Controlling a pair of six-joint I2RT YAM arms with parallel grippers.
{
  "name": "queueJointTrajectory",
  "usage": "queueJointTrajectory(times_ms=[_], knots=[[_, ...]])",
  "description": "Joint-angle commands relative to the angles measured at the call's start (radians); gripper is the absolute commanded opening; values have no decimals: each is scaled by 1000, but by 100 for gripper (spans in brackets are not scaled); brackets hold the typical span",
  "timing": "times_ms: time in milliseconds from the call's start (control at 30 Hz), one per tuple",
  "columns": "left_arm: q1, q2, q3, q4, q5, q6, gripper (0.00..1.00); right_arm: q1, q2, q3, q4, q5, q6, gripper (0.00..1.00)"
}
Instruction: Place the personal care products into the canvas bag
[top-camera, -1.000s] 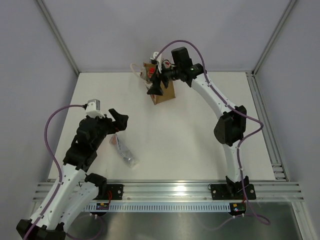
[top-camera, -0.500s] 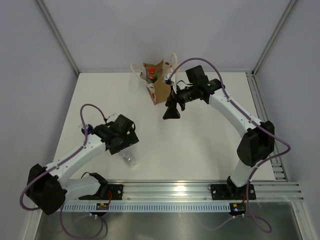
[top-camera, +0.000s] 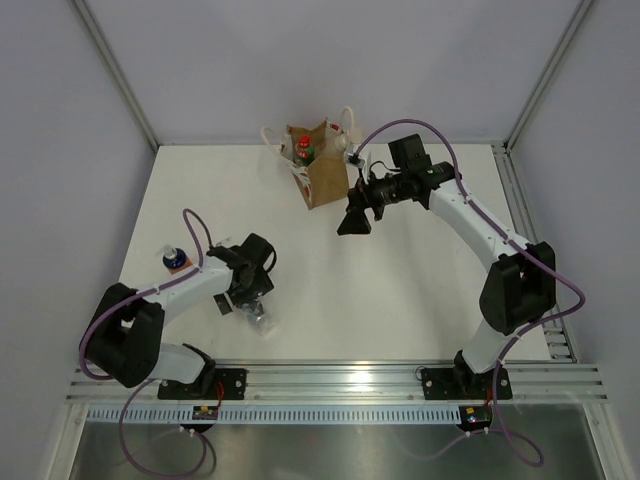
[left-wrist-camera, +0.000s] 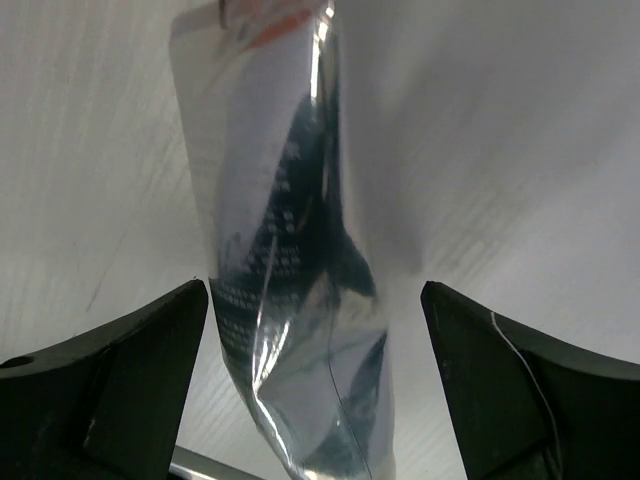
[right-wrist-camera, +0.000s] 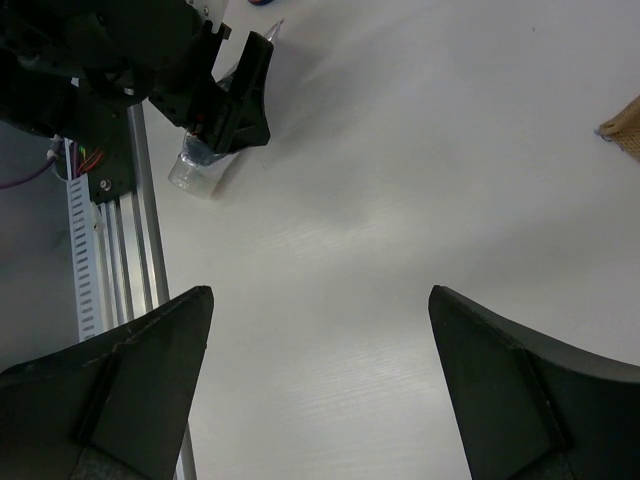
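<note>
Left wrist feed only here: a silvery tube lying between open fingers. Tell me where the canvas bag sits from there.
Observer: The canvas bag stands at the far edge of the table, well beyond the silvery tube and off to the right.
Operator: Report what's inside it.
Observer: A dark green bottle with red top shows in its open mouth. I can't make out anything else in there.
Operator: Now give me the right arm.
Observer: The right gripper hangs open and empty just right of the bag, a little nearer the bases.
</note>
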Motion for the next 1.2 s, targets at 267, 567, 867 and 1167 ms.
queueJointTrajectory(times_ms=[267, 567, 867, 1167], knots=[[54, -32, -59, 305, -3, 160, 37, -147, -62, -2, 41, -94, 64, 98], [56, -199, -33, 479, -4, 440, 22, -193, -58, 12, 15, -111, 43, 98], [85, -192, 154, 840, 207, 813, 19, -207, -56, 4, 18, -122, 40, 97], [175, 207, 669, 1121, 512, 846, 20, -230, -75, -12, 5, -119, 26, 97]])
